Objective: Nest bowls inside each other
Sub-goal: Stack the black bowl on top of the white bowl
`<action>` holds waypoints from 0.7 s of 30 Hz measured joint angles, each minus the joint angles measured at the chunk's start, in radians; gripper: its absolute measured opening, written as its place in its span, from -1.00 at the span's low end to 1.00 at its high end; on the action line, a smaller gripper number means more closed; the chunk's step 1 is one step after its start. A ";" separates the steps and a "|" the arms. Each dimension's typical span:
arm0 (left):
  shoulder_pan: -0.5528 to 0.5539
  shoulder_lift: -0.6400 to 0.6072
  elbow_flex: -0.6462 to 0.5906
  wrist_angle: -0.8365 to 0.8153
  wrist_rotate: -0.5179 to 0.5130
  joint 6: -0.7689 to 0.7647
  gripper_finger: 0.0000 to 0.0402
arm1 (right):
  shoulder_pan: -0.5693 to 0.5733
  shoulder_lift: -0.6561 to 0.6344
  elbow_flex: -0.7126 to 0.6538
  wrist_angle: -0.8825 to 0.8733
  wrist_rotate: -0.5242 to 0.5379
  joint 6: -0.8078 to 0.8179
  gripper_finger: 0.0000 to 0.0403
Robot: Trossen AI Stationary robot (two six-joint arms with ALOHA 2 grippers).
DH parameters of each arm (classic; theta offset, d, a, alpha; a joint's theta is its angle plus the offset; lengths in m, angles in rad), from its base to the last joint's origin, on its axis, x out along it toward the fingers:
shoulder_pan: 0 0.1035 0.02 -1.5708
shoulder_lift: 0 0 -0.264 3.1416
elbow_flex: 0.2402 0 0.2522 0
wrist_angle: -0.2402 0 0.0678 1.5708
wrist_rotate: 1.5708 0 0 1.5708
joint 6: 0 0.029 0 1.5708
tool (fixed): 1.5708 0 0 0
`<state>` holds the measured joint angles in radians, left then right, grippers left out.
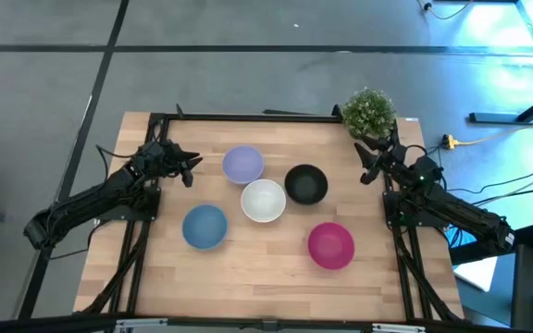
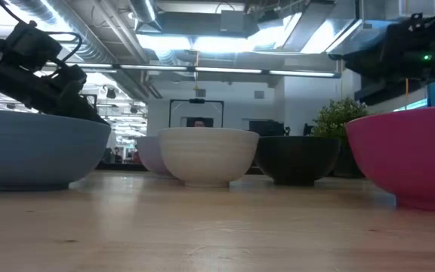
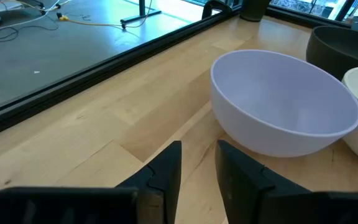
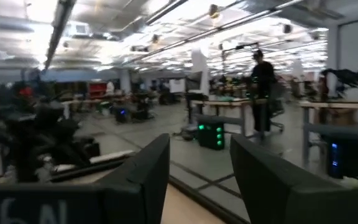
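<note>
Lavender bowl (image 3: 284,102) sits just right of my left gripper (image 1: 190,169), jaws narrowly apart, empty; right gripper (image 1: 368,168) farther, slightly open.

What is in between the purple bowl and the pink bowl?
In the high view, the white bowl sits between the lavender bowl and the magenta bowl.
</note>
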<state>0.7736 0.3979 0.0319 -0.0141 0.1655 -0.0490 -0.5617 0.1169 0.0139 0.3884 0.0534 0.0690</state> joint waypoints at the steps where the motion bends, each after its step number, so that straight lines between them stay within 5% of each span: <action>1: 0.000 0.000 0.000 0.000 0.000 0.000 -0.53 | 0.000 0.000 0.000 0.002 0.000 0.038 -0.16; 7: 0.000 0.000 0.000 0.000 0.000 0.000 -0.53 | 0.000 0.000 0.000 -0.020 0.025 0.215 -0.16; 13: 0.000 0.000 0.000 0.000 0.000 0.000 -0.53 | 0.000 0.007 0.000 -0.037 0.219 0.213 -0.16; 21: 0.000 0.000 0.000 0.000 0.000 0.000 -0.53 | 0.000 0.044 0.000 -0.080 0.135 0.219 -0.16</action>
<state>0.7734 0.3977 0.0320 -0.0143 0.1654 -0.0490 -0.5617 0.1607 0.0139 0.3082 0.1884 0.2876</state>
